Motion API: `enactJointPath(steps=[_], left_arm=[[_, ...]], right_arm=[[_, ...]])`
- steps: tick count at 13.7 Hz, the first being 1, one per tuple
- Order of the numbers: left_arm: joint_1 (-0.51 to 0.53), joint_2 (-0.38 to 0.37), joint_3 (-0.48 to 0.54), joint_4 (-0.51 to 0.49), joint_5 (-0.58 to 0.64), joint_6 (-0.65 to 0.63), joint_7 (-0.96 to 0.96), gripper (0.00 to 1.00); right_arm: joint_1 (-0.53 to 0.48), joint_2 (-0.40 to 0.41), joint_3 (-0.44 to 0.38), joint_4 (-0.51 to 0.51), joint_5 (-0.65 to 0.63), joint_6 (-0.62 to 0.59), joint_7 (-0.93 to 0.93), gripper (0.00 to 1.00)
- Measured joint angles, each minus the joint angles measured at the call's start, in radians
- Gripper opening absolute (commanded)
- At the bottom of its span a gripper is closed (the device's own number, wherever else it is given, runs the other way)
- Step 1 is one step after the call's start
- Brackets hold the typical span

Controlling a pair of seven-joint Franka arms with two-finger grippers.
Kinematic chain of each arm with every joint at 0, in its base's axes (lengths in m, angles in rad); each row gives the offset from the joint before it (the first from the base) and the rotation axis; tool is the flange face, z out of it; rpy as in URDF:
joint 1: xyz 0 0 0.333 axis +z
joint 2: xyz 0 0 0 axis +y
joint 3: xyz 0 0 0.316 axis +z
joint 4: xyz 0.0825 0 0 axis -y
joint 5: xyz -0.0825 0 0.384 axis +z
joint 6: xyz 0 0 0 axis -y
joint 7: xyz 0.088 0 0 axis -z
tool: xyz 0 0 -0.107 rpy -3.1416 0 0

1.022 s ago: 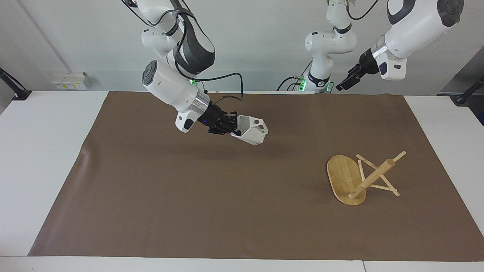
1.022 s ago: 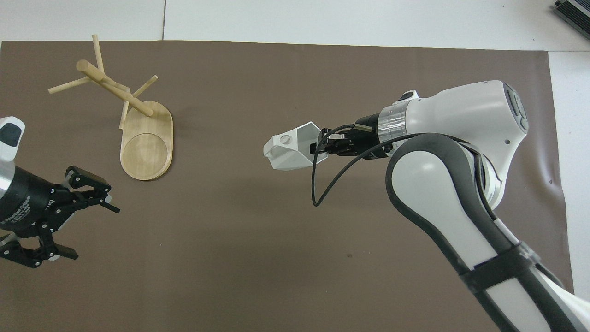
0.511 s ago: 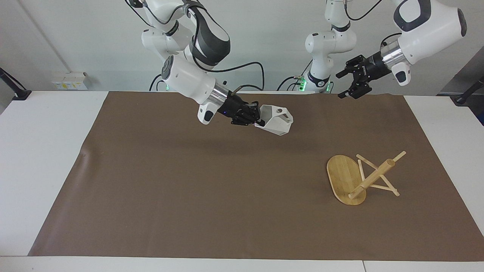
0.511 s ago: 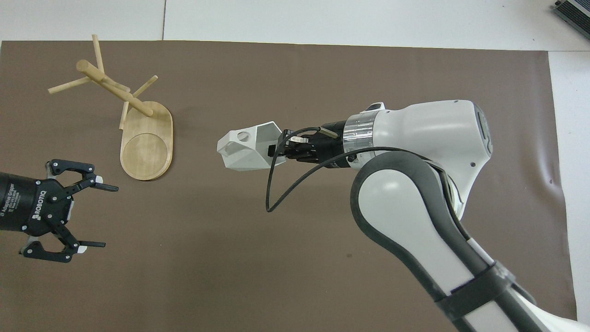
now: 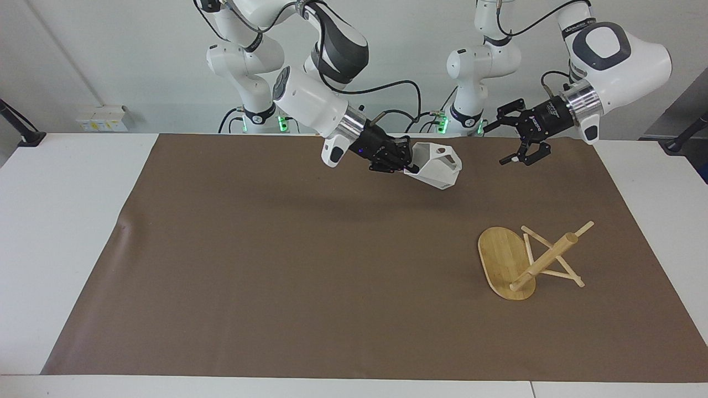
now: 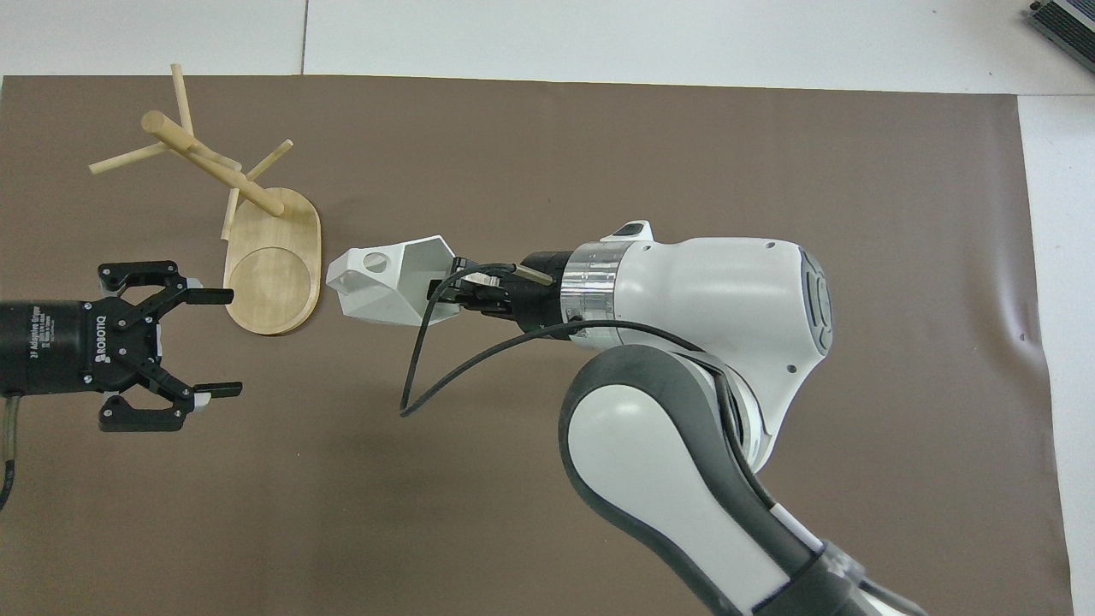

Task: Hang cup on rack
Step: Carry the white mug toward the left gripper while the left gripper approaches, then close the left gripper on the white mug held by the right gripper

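Gripping cup (image 5: 436,164) midair — right fingers (image 5: 408,165), overhead masks height

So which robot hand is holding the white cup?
The right gripper, reaching from the right arm's end, is shut on the cup in the air. The left gripper is open and empty.

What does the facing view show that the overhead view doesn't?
Only the facing view shows both arm bases, the wall, and that the cup hangs in the air above the mat.

Only the overhead view shows the round recess in the rack base.

Both show the right gripper shut on the cup's rim and the left gripper open and empty.
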Motion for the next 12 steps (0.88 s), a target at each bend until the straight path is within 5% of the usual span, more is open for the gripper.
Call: enactJointPath(steps=[12], left_arm=[[-0.032, 0.088, -0.014, -0.001, -0.121, 0.030, 0.198, 1.00]], right_arm=[[0.065, 0.000, 0.005, 0.000, 0.001, 0.000, 0.001, 0.00]])
